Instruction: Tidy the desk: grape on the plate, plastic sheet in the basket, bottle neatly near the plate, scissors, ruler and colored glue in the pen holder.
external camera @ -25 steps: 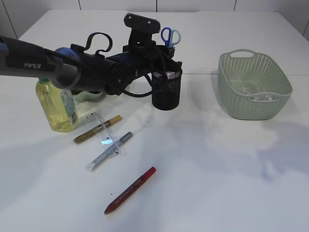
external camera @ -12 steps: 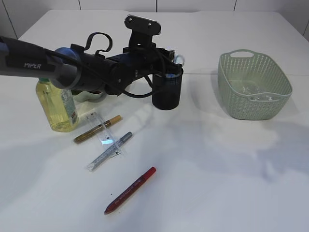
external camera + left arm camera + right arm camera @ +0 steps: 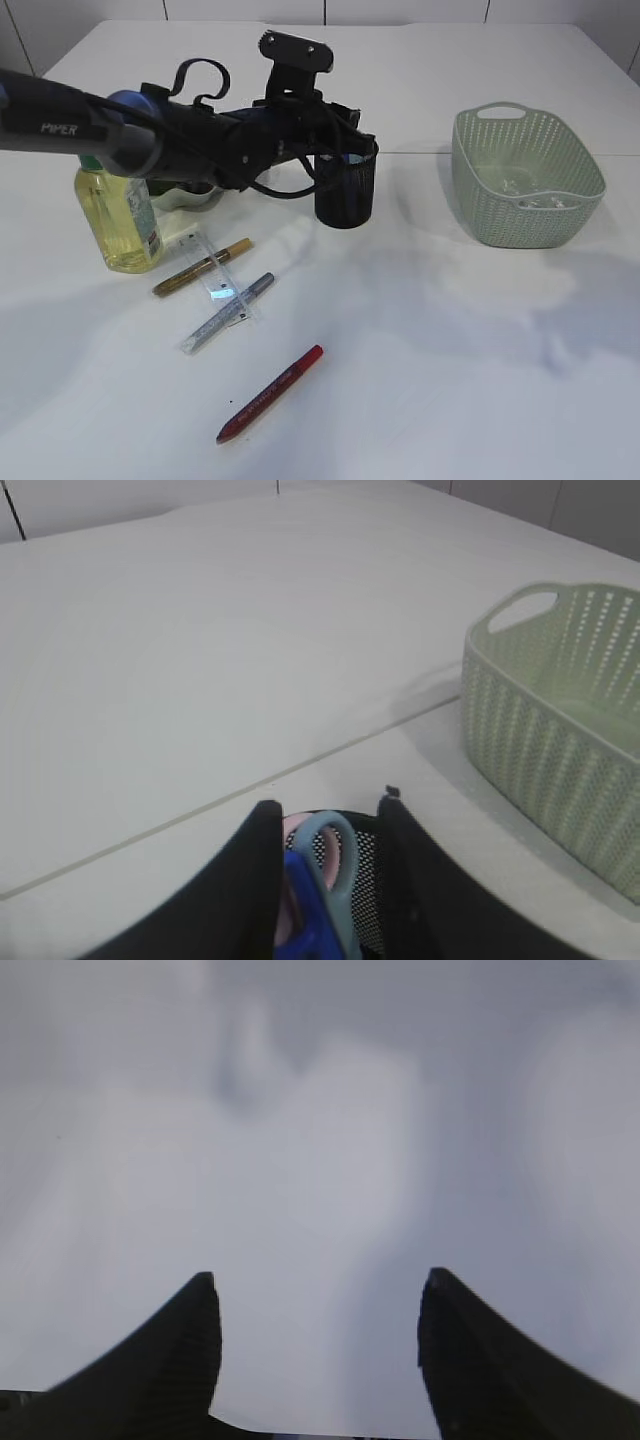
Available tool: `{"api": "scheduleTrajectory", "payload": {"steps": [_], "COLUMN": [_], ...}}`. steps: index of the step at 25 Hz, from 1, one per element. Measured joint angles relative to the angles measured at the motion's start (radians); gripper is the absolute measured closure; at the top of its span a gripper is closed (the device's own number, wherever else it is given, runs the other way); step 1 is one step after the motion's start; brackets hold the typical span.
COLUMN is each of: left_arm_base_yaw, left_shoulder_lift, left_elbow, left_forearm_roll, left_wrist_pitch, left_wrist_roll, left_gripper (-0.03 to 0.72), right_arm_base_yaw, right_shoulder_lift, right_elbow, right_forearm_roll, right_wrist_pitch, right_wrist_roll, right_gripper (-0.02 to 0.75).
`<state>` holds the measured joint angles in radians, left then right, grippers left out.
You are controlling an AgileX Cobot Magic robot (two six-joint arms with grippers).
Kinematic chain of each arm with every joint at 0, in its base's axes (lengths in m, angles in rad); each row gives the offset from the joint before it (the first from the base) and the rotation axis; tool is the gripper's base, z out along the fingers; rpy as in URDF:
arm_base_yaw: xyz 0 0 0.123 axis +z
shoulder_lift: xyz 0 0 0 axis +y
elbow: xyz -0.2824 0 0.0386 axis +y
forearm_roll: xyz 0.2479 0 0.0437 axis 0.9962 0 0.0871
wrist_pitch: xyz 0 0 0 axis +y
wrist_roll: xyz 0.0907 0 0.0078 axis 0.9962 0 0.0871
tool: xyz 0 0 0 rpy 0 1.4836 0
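My left gripper (image 3: 328,815) hangs over the black mesh pen holder (image 3: 345,195), jaws parted. The scissors (image 3: 335,880), with blue and grey handles, stand in the holder (image 3: 368,880), leaning on the left finger (image 3: 262,865) and apart from the right one. Transparent ruler (image 3: 220,290) lies across a gold glue pen (image 3: 200,267) and a silver one (image 3: 225,313). A red glue pen (image 3: 270,393) lies nearer the front. The yellow bottle (image 3: 115,215) stands at left beside the plate (image 3: 190,200), which the arm mostly hides. I cannot make out the grape. Clear plastic sheet (image 3: 520,190) lies in the green basket (image 3: 525,180). My right gripper (image 3: 318,1295) is open over bare white table.
The left arm (image 3: 150,140) stretches across from the left edge above the bottle and plate. The basket (image 3: 560,740) sits right of the pen holder with a gap between them.
The scissors have sunk from standing high above the pen holder's rim to down inside it. The left jaws have spread slightly. The right gripper's state is unchanged.
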<state>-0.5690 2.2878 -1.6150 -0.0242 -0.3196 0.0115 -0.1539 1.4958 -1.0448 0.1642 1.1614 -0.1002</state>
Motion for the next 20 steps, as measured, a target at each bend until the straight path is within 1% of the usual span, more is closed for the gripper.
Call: {"api": "scheduleTrajectory", "payload": {"steps": [5,11,16,18,20], "left_arm_base_yaw": [0.0,0.0,0.0,0.0,0.001], "left_shoulder_lift": [-0.079,-0.232,-0.366,-0.426,-0.479], "left_elbow": [0.0,0.0,0.0,0.0,0.0], "left_forearm_roll": [0.0,-0.022,-0.022,-0.022,-0.022], "left_wrist_pitch": [0.136,0.329,0.509,0.588,0.667], "left_wrist_roll": [0.0,0.0,0.0,0.0,0.0], "left_gripper": [0.448,0.437,0.36,0.331,0.319], "right_arm_base_yaw": [0.0,0.0,0.0,0.002,0.018], "right_shoulder_lift": [0.0,0.0,0.0,0.0,0.0], "right_elbow": [0.0,0.0,0.0,-0.007,-0.02], "right_forearm_roll": [0.057,0.121,0.249,0.283,0.296], "right_wrist_pitch": [0.006,0.046,0.048,0.048,0.048], "right_wrist_roll": [0.0,-0.002,-0.057,-0.076,-0.089], "right_gripper": [0.244,0.244,0.244,0.244,0.244]}}
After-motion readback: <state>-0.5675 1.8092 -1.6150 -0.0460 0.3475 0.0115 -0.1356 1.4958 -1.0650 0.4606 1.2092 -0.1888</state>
